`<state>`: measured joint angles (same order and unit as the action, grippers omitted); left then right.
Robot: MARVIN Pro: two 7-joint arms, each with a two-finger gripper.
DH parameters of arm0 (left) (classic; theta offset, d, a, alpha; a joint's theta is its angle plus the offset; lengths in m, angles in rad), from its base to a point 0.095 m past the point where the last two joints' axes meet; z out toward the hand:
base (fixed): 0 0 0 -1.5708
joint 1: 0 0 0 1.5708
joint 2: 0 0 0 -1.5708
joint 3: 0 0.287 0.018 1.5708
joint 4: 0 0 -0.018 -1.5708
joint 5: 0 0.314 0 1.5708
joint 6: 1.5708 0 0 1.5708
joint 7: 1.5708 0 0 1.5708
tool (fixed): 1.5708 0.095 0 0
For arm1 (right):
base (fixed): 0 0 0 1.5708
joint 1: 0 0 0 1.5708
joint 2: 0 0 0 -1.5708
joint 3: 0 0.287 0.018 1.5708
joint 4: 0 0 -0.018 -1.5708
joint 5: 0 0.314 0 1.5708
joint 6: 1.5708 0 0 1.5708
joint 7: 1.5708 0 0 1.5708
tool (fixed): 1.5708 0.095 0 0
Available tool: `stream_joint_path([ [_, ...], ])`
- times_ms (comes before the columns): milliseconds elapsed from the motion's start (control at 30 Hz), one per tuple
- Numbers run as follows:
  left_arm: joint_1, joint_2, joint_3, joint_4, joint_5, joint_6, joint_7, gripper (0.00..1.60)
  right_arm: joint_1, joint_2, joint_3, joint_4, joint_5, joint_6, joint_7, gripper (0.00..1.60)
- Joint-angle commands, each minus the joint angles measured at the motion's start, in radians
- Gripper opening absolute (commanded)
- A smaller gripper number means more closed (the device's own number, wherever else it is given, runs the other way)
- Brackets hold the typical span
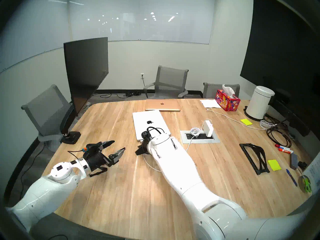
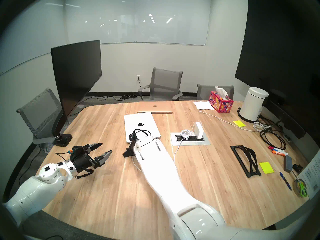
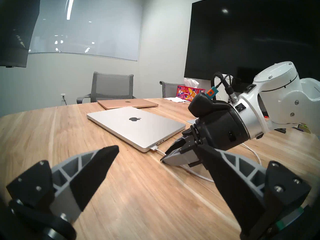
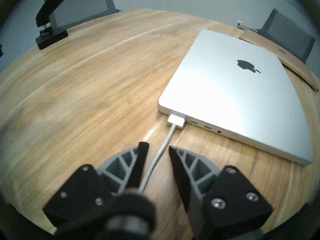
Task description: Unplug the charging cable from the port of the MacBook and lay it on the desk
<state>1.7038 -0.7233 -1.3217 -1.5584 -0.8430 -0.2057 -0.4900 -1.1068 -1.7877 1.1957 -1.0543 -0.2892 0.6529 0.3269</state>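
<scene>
The silver MacBook [image 1: 150, 125] lies closed on the wood-grain desk [image 1: 121, 191]. The charging cable's flat white connector [image 4: 176, 121] is plugged into the port at the near left corner of the MacBook [image 4: 233, 95]. Its thin white cord [image 4: 166, 141] runs back between my right gripper's fingers. My right gripper [image 4: 157, 147] is open, low over the desk, straddling the cord a short way behind the connector. From the head it is mostly hidden by the wrist [image 1: 141, 147]. The cord leads to the white power brick [image 1: 207, 128]. My left gripper [image 1: 118, 145] is open and empty, to the left.
A gold laptop [image 1: 162, 105] lies behind the MacBook. A monitor [image 1: 86, 70] on a black base [image 1: 71, 136] stands at the left. A desk power panel [image 1: 199, 136], black stand [image 1: 254, 156], tissue box [image 1: 226, 100], white bin [image 1: 259, 102] and black cable coils [image 1: 277, 135] are at the right.
</scene>
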Motion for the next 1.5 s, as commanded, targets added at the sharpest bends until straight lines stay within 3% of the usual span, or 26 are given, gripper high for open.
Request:
stream_joint_path([
  [0,-0.004,-0.002,-0.006,-0.011,-0.001,-0.009,0.001,1.6,0.022,-0.021,0.001,-0.005,0.005,-0.007,-0.003,0.6],
  [100,-0.004,-0.002,-0.006,-0.011,-0.001,-0.009,0.001,1.6,0.021,-0.022,0.001,-0.004,0.006,-0.005,-0.005,0.51],
  [167,-0.004,-0.001,-0.006,-0.011,-0.001,-0.009,0.001,1.6,0.02,-0.022,0.002,-0.004,0.007,-0.004,-0.007,0.37],
  [200,-0.004,-0.001,-0.006,-0.011,-0.001,-0.009,0.001,1.6,0.019,-0.021,0.001,-0.005,0.007,-0.004,-0.008,0.16],
  [267,-0.004,-0.001,-0.006,-0.011,-0.001,-0.009,0.001,1.6,0.017,-0.019,0.001,-0.009,0.009,-0.009,-0.009,0.0],
  [1133,-0.005,-0.001,-0.005,-0.011,-0.001,-0.01,0.001,1.6,-0.05,0.029,-0.016,-0.175,0.018,0.026,0.033,0.0],
  [1467,-0.005,-0.001,-0.005,-0.011,-0.002,-0.01,0.001,1.6,-0.084,0.08,0.003,-0.251,0.021,0.057,0.058,0.0],
])
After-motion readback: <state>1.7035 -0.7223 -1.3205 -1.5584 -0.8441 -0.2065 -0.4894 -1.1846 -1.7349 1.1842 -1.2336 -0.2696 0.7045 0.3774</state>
